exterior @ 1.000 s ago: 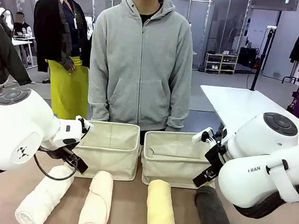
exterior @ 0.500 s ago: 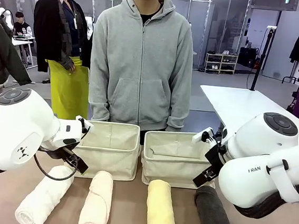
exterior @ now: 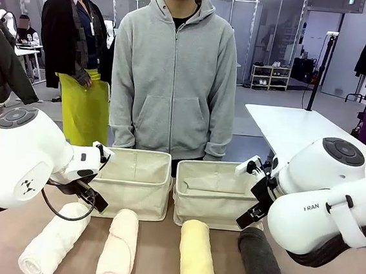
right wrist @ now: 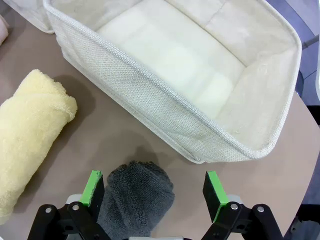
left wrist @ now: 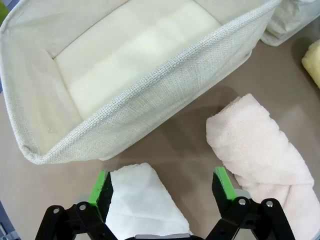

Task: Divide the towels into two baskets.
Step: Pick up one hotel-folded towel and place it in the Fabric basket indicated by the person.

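Four rolled towels lie in a row on the brown table: white [exterior: 52,241], cream [exterior: 118,246], pale yellow [exterior: 197,256] and dark grey [exterior: 262,264]. Behind them stand two cream canvas baskets, left [exterior: 133,183] and right [exterior: 215,193], both with nothing inside. My left gripper [left wrist: 161,187] hangs open above the end of the white towel [left wrist: 141,205], with the cream towel [left wrist: 257,152] beside it and the left basket [left wrist: 135,102] just ahead. Over the end of the grey towel [right wrist: 134,199] my right gripper [right wrist: 153,190] stands open, in front of the right basket [right wrist: 150,87], the yellow towel [right wrist: 30,135] to its side.
A person in a grey hoodie [exterior: 174,78] stands at the far edge right behind the baskets, hands down. Other people stand farther back on the left. A white table [exterior: 294,128] is at the back right. Bare table [exterior: 158,258] shows between the towels.
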### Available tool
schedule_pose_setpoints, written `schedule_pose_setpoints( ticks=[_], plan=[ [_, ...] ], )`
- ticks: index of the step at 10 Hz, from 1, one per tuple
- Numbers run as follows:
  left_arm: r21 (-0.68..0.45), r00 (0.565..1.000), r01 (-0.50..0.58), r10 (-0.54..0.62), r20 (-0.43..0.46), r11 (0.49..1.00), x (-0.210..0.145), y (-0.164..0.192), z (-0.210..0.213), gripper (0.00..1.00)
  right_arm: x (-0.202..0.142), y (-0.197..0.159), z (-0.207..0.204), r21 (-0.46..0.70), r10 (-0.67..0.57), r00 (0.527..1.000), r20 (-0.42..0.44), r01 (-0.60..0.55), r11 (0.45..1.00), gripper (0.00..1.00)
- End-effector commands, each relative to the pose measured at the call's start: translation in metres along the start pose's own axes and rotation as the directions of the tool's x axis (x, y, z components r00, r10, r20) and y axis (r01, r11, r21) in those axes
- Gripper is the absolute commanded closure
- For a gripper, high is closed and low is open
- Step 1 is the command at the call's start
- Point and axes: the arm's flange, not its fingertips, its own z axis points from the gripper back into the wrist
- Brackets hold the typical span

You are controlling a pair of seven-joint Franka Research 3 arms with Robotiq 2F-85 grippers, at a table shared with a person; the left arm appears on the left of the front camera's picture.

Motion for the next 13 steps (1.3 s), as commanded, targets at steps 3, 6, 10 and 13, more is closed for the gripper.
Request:
schedule_pose_setpoints(
  ticks=[3, 6, 10, 13],
  plan=[
    [0.0, 1.0, 0.0, 0.0, 0.0, 1.0, 0.0, 0.0, 0.0, 0.0, 0.006, -0.004, 0.009, 0.016, -0.006, 1.0, 0.0, 0.006, 1.0, 0.0],
    [-0.093, 0.998, -0.03, 0.026, -0.049, 0.995, 0.018, 0.015, 0.022, 0.0, 0.024, -0.023, 0.035, 0.213, -0.101, 0.994, -0.047, 0.109, 0.971, 0.0],
    [-0.587, 0.972, -0.234, 0.21, -0.11, 0.775, 0.008, 0.071, 0.062, 0.0, 0.018, -0.063, 0.052, 0.565, -0.264, 0.955, -0.135, 0.293, 0.771, 0.0],
    [-0.796, 0.872, -0.345, 0.483, -0.077, 0.497, -0.042, 0.13, 0.075, 0.0, -0.027, -0.119, 0.052, 0.811, -0.431, 0.888, -0.16, 0.368, 0.456, 0.0]
  ],
)
